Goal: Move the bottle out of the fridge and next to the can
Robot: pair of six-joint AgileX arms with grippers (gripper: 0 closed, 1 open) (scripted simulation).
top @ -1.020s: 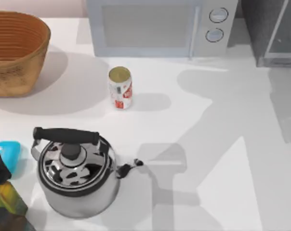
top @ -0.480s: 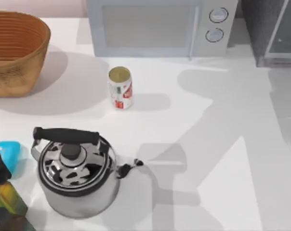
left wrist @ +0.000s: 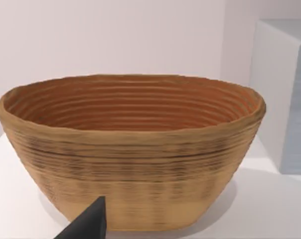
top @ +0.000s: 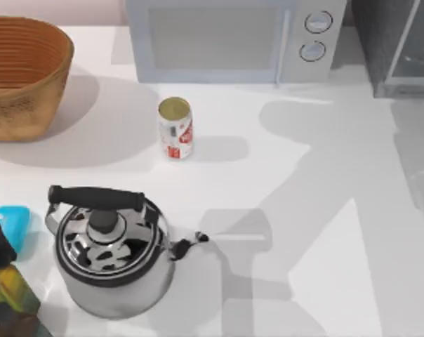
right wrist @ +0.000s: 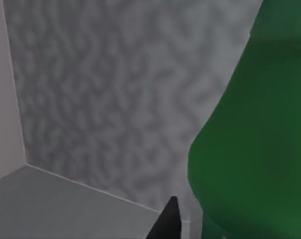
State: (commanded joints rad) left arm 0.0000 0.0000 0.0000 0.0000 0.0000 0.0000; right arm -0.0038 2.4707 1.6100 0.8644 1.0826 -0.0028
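Top view is showing a woven basket (top: 22, 74) sitting at the table's (top: 303, 210) far left corner, a kettle (top: 110, 253) near the near left edge, the can (top: 175, 128) standing upright in front of the microwave (top: 226, 38), and the fridge (top: 394, 45) occupying the far right corner. Inside the fridge, the right claw (right wrist: 166, 221) is sitting just beside the bottle (right wrist: 255, 144); whether it is apart or together, I cannot tell. The left claw (left wrist: 88, 224) is facing the basket, its state equally unclear.

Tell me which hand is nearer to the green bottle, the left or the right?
Right. The right hand is inside the fridge, close beside the bottle. The left hand faces the basket on the table's far left.
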